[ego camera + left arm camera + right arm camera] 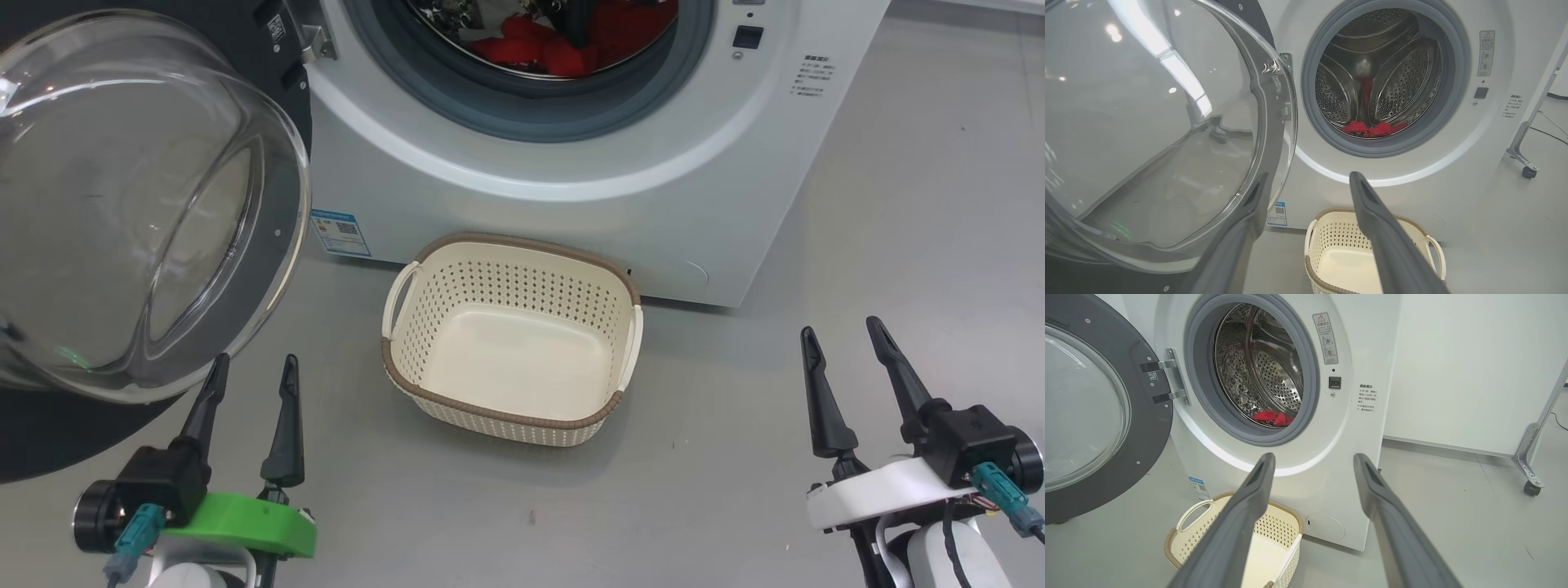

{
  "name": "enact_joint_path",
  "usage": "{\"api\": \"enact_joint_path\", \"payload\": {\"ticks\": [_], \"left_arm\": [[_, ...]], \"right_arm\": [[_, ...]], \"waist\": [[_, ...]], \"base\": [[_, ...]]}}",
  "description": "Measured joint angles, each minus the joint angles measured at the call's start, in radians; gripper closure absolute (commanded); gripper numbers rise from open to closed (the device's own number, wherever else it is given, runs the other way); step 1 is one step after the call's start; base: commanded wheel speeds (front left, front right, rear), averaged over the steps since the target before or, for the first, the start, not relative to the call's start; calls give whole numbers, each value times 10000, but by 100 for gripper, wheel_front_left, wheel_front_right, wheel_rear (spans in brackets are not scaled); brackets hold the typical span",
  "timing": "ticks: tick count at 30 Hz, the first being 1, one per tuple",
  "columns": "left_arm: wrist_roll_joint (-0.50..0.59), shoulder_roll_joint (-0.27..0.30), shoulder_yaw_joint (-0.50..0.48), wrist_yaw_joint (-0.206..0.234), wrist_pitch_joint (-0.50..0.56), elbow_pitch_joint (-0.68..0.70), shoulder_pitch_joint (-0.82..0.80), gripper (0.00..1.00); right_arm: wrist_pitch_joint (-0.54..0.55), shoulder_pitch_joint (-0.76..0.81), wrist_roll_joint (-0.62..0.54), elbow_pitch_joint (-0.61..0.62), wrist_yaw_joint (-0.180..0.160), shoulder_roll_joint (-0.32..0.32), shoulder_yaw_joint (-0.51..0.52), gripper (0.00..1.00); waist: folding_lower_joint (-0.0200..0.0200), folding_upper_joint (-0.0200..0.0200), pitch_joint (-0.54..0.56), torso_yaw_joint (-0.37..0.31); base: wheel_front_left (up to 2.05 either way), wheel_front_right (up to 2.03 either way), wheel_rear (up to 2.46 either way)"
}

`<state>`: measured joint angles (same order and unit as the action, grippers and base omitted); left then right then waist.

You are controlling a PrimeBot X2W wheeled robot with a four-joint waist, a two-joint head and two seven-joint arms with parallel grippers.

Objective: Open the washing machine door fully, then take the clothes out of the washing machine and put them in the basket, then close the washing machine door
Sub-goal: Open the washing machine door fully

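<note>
Clothes (pixel 563 45) lie in a low red heap on the floor of the drum (pixel 1404 73), just behind the grey gasket (pixel 522 122) of the washer (pixel 571 204). They look soft, light and limp. Nothing there can break, but they will sag and trail, and a loose end could catch on the gasket lip. I'd pinch a raised fold at the top of the bunch, not a flat edge. The heap has no clear long axis; it spreads a little from side to side.

The door (pixel 139 204) hangs swung out on the washer's left-hand hinge, its glass bowl bulging towards the robot. The basket (pixel 522 240) sits empty on the floor just before the washer, mouth up, its long side along the front panel.

The left gripper (pixel 255 363) has its fingers apart and holds nothing, just beside the door's glass. The right gripper (pixel 841 327) is also spread and bare, well off to the basket's other side.
</note>
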<state>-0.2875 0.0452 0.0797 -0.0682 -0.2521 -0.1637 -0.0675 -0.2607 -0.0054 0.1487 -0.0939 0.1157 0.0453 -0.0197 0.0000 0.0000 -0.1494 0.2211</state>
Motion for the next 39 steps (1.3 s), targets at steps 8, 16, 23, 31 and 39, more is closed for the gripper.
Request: {"api": "enact_joint_path", "payload": {"ticks": [8,16,23,31,39], "left_arm": [[0,2,224,-33,0,6,277,0],[0,2,395,-33,0,59,322,0],[0,2,458,-27,0,98,519,0],[0,0,702,-25,44,94,654,0],[0,4,755,40,96,94,723,0]], "right_arm": [[0,180,0,17,8,-13,-228,0],[0,398,0,75,6,-17,-184,0],[0,589,19,117,-36,-36,-153,0],[0,852,228,232,-146,-52,10,0],[0,962,389,326,-270,-67,-58,0]], "waist": [[0,0,190,-668],[0,0,314,-1249],[0,0,412,-1627],[0,0,543,-1907],[0,0,598,-2018]], "base": [[0,0,0],[0,0,0],[0,0,0],[0,0,0],[0,0,0]]}}
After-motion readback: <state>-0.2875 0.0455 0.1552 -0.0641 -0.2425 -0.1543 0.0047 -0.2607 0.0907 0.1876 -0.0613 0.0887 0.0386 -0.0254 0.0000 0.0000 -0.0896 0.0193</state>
